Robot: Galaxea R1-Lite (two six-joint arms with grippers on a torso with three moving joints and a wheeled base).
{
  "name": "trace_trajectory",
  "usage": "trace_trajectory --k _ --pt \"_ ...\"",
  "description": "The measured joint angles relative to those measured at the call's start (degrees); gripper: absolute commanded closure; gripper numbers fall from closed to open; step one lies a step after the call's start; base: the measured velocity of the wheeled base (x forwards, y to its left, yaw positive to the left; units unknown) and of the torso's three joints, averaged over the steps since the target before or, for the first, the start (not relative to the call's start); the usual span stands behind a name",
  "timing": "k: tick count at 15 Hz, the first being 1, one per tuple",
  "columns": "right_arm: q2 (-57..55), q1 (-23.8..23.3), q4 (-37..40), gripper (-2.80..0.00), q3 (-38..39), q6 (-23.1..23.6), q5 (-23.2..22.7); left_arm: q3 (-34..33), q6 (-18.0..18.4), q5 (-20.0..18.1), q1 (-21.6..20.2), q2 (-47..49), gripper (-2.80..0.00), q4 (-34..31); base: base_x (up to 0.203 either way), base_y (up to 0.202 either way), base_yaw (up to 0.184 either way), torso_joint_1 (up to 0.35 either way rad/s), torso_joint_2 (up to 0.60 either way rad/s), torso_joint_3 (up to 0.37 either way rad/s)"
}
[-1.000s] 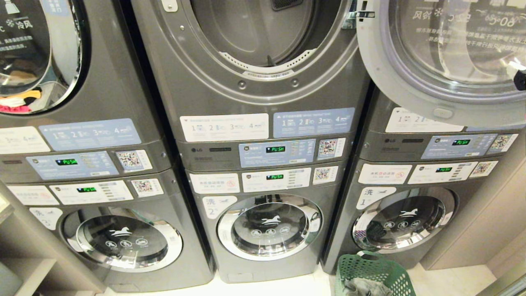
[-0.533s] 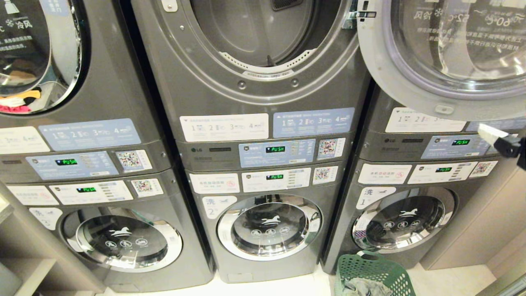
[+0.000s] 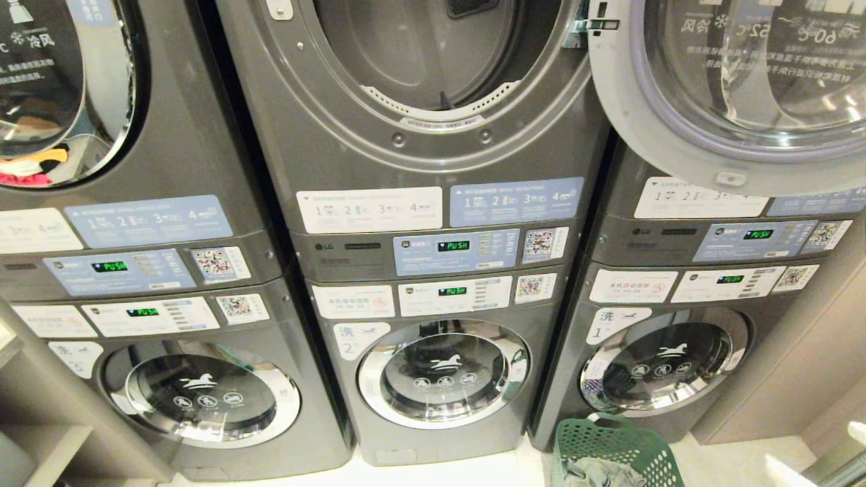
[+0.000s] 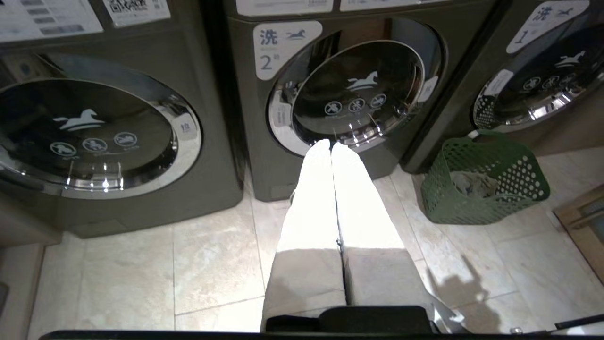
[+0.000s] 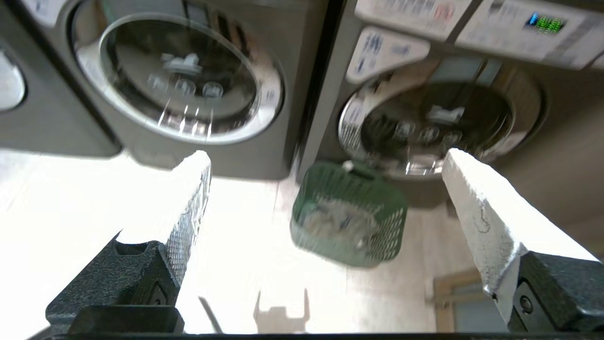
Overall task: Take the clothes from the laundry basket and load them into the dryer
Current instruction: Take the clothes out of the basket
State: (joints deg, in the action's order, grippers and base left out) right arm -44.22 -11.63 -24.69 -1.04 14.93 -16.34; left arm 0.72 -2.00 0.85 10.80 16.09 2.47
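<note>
The green laundry basket (image 3: 612, 452), its plastic walls punched in a lattice, sat on pale stone tiles at about five o'clock from the middle washer's chromed round door (image 3: 443, 373). Crumpled grey clothes (image 4: 473, 183) lay soft inside it. Up at twelve o'clock the dryer (image 3: 433, 67) gaped, its smooth grey drum bare. The right gripper (image 5: 325, 163) hung above the floor, flat white fingers (image 5: 472, 198) spread wide. The left gripper (image 4: 331, 144) had its long pale fingers pressed together.
</note>
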Motion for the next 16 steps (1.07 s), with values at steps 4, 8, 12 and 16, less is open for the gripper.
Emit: trace_trajectory --k 4,8,12,16 --pt "18.0 0.0 25.7 -2.8 -3.0 -0.4 1.8 -0.6 0.0 -0.4 0.0 0.0 0.0 -0.1 0.0 0.0 0.0 0.0 0.0 0.0" --pt "26.1 0.1 29.5 -2.8 -3.3 -0.5 3.2 -0.7 1.0 -0.4 0.0 0.0 0.0 -0.1 0.0 0.0 0.0 0.0 0.0 0.0" --pt "27.7 0.2 32.3 -2.8 -3.9 -2.3 3.9 -0.6 2.4 -0.4 -1.3 0.1 0.0 -2.7 0.0 0.0 0.0 0.0 0.0 0.0" --pt "27.6 3.8 34.3 -2.8 -4.7 -3.7 4.3 -0.5 2.9 -0.4 -2.3 0.1 0.0 -2.9 0.0 0.0 0.0 0.0 0.0 0.0"
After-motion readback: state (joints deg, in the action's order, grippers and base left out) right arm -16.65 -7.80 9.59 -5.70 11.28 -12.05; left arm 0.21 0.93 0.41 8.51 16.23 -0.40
